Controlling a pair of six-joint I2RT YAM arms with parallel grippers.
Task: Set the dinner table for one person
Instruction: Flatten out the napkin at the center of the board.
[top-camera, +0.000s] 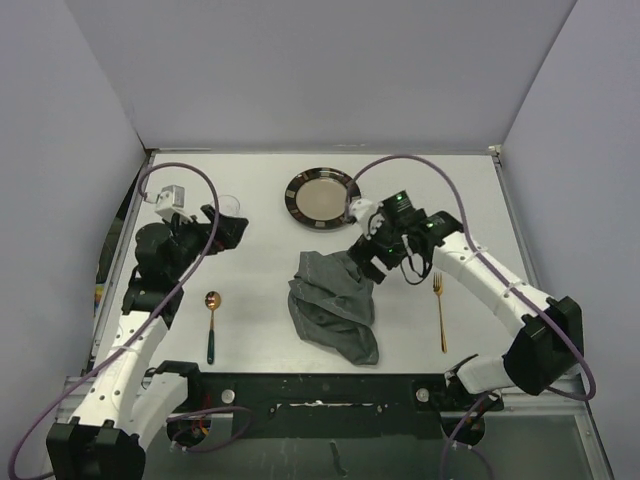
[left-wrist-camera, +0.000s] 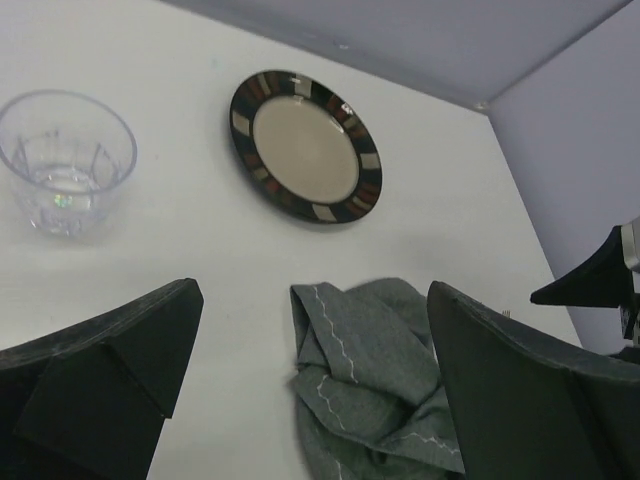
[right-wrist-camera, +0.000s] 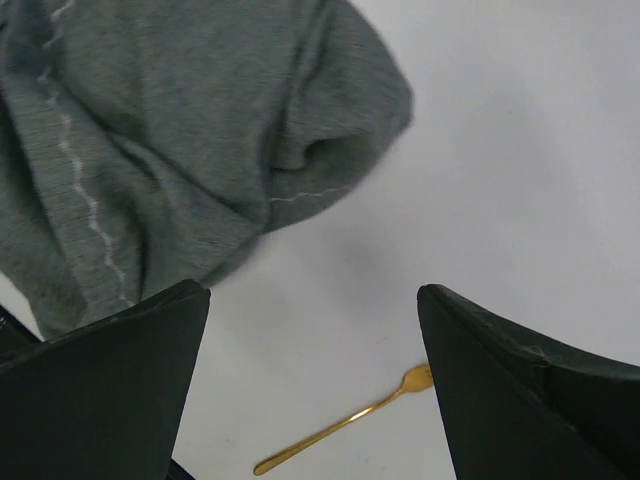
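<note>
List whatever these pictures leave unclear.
- Top view: the glass is partly hidden behind the left gripper.
- Top view: the placemat has its far corner under the right gripper; contact unclear.
- Left wrist view: the placemat's near part is cut off by the bottom edge.
- Right wrist view: the tines of the fork are too small to count.

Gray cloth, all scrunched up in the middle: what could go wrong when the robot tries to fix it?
The cloth is crumpled, and the open right gripper by its edge might pinch just one fold, leaving it bunched. Pulling it could also nudge the plate just beyond it. The open left gripper sits close to the glass, so a careless swing might tip it.
</note>
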